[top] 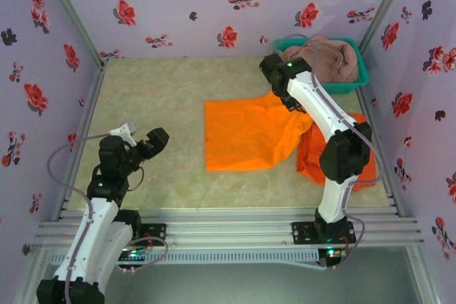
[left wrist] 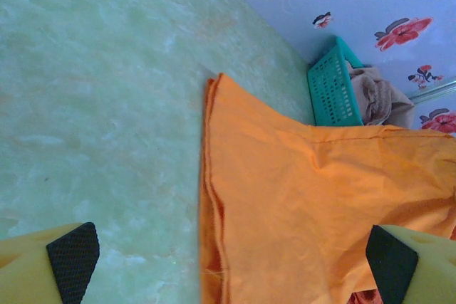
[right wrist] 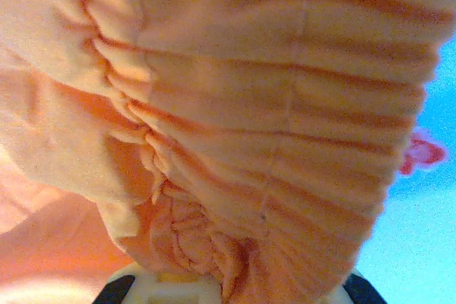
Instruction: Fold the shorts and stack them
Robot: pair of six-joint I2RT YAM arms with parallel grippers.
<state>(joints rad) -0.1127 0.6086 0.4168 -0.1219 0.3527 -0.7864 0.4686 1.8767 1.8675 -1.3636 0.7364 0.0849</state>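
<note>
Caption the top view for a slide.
Right jaws grip spread orange shorts; left jaws open; pink shorts in basket.

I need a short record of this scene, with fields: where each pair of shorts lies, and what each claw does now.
spread orange shorts: mostly flat, middle of the table
second orange shorts: folded at the right, partly under the right arm
pink-brown shorts: heaped in the teal basket, far right corner
right claw: shut on the gathered waistband of the spread orange shorts
left claw: open, holding nothing, near left
stack: not yet begun
</note>
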